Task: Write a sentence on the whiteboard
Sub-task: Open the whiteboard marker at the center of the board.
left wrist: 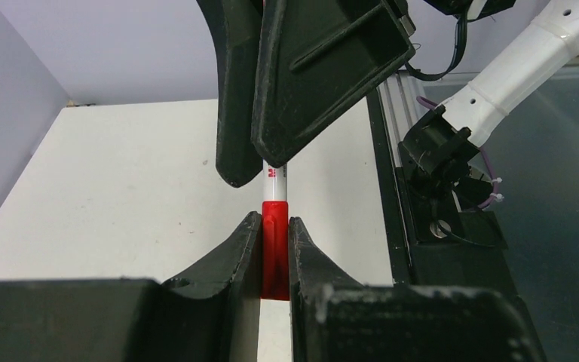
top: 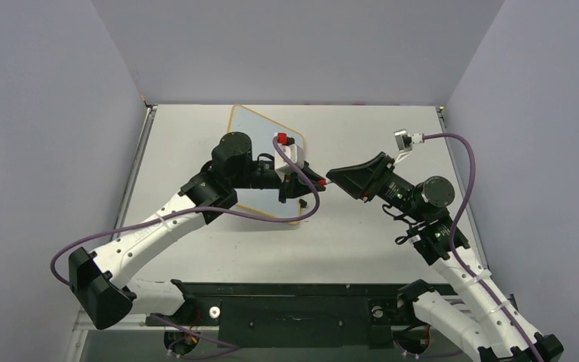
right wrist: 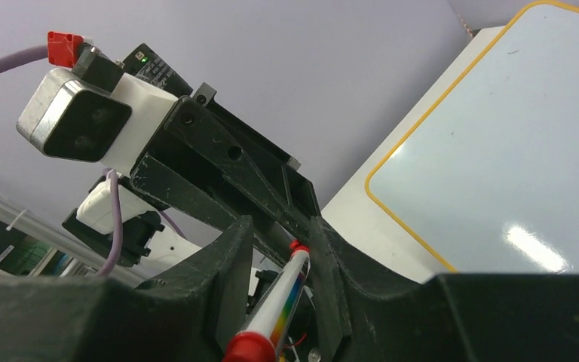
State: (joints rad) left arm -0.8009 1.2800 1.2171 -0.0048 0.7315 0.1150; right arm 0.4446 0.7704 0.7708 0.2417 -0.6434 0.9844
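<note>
The whiteboard lies at the back of the table, largely under my left arm. Its bare face with the tan-orange frame shows in the right wrist view. No red sentence shows on the parts in view. My left gripper is shut on the red cap of a white marker and holds it above the table. My right gripper faces it tip to tip. Its fingers stand around the marker's barrel. The right gripper is open, with a gap beside the barrel.
The white table has grey walls on three sides. A black rail runs along the near edge between the arm bases. A purple cable loops over the right arm. The left wrist camera hangs close to my right gripper.
</note>
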